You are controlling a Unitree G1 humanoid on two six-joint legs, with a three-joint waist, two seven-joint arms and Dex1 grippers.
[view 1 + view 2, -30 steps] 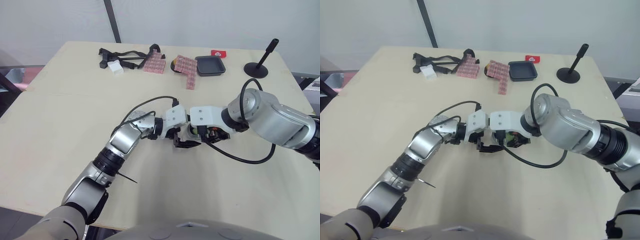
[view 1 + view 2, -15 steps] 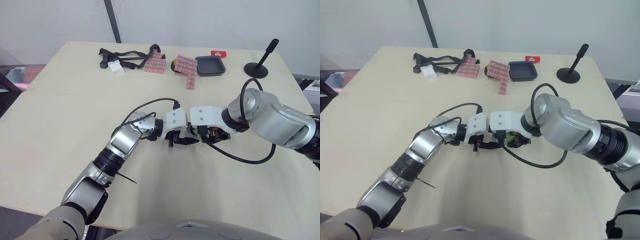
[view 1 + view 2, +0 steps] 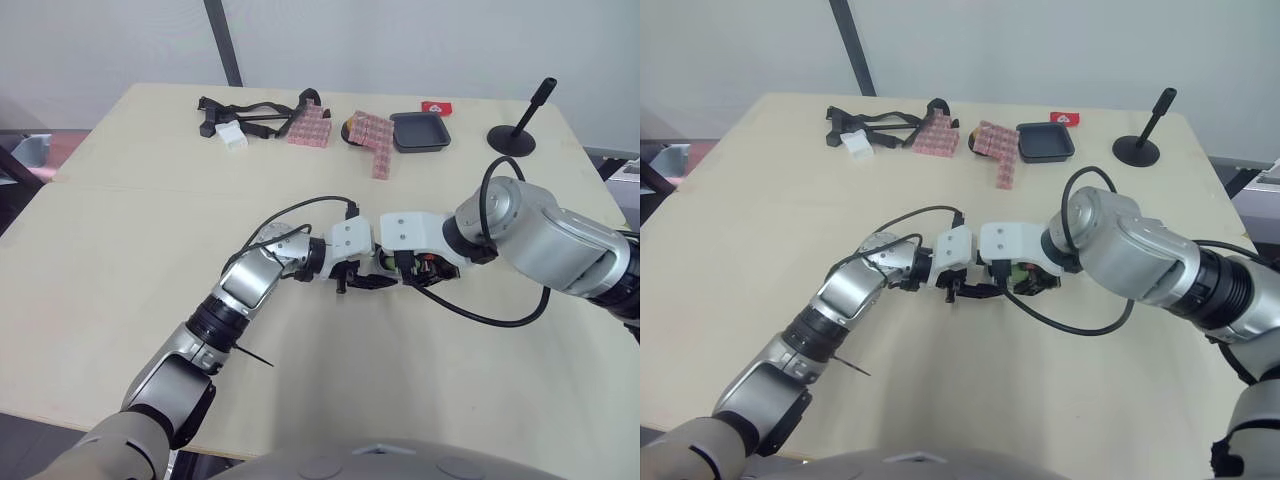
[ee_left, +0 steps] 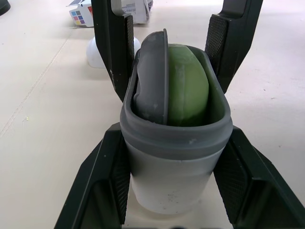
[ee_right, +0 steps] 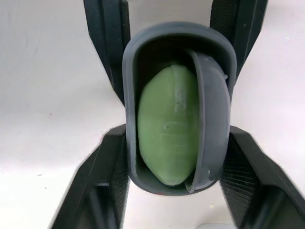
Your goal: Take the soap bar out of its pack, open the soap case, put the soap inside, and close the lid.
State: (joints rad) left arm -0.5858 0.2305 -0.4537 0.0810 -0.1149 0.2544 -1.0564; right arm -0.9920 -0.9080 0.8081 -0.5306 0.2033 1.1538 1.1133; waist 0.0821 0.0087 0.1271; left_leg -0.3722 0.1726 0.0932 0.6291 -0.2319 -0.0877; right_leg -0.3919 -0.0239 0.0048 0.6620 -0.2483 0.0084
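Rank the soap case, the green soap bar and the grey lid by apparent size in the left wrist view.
1. soap case, clearly the largest.
2 and 3. green soap bar and grey lid look about alike. Each is partly hidden inside the case, so I won't rank them.

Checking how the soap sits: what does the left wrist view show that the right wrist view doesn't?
Left wrist view: the soap case's pale side wall, a white dome and printed box behind. Right wrist view: straight into the case's mouth, the green soap's broad face. Both: soap inside, grey lid tucked beside it, black fingers flanking the case.
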